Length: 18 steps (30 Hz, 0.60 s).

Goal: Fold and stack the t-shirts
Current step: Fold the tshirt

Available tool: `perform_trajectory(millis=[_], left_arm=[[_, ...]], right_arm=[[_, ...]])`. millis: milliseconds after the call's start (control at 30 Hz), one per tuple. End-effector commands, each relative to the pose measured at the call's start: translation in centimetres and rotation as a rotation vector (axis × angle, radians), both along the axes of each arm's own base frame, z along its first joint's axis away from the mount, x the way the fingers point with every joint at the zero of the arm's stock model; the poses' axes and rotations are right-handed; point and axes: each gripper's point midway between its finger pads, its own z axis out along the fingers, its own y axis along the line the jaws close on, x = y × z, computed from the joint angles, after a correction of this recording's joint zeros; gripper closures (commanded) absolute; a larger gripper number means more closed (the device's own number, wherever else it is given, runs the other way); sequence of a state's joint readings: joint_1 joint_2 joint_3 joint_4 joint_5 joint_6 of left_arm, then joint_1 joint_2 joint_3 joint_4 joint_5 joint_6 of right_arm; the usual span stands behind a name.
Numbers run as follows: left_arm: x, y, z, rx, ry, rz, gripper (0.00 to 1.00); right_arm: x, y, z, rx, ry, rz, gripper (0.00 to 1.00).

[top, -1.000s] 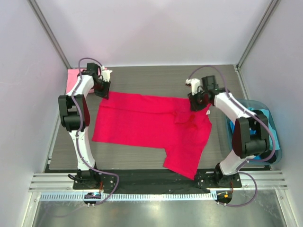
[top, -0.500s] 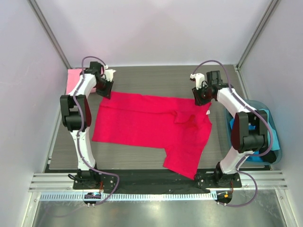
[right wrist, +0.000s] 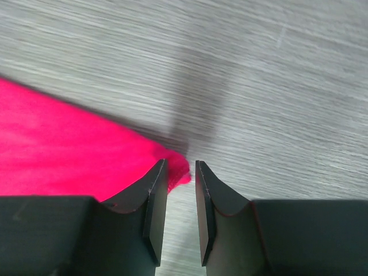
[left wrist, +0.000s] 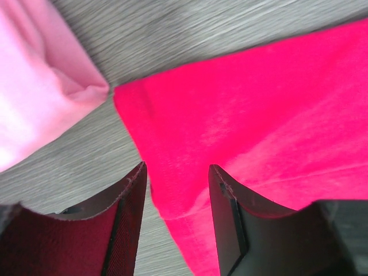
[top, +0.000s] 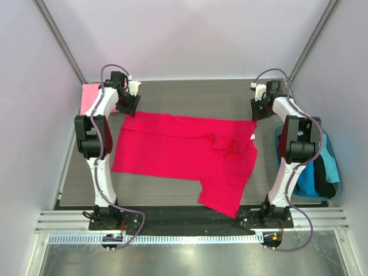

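Crimson t-shirt [top: 172,149] lying left-to-right, far corners at both tools. Left tool [left wrist: 177,169] parted astride its edge; right tool [right wrist: 180,167] narrow (nothing pinched).

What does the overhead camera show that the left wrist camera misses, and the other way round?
Only the overhead view: the left arm and right arm, the whole red t-shirt laid out, a blue bin of clothes at the right. Only the left wrist view: the left fingers standing apart over the shirt's corner. Both: the red t-shirt, the pink t-shirt, the grey table.
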State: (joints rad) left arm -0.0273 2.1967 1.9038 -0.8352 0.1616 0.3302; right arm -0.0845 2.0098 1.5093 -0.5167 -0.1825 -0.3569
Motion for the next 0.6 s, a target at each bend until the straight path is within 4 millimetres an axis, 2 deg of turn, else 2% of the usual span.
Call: perform_trajectory(millis=[0, 200, 400, 567], left_arm=[[0.8, 1.2, 0.6, 0.047, -0.031, 0.009, 0.51], [1.0, 1.7, 0.1, 0.063, -0.024, 0.016, 0.45], [1.1, 1.7, 0.0, 0.055, -0.021, 0.022, 0.39], [1.1, 2.4, 0.1, 0.069, -0.022, 0.043, 0.39]], right_arm=[[1.3, -0.4, 1.6, 0.027, -0.032, -0.018, 0.69], [0.5, 0.4, 0.6, 0.089, 0.023, 0.007, 0.66], [-0.8, 1.0, -2.1, 0.131, 0.118, 0.008, 0.66], [-1.3, 0.9, -3.4, 0.131, 0.152, 0.004, 0.66]])
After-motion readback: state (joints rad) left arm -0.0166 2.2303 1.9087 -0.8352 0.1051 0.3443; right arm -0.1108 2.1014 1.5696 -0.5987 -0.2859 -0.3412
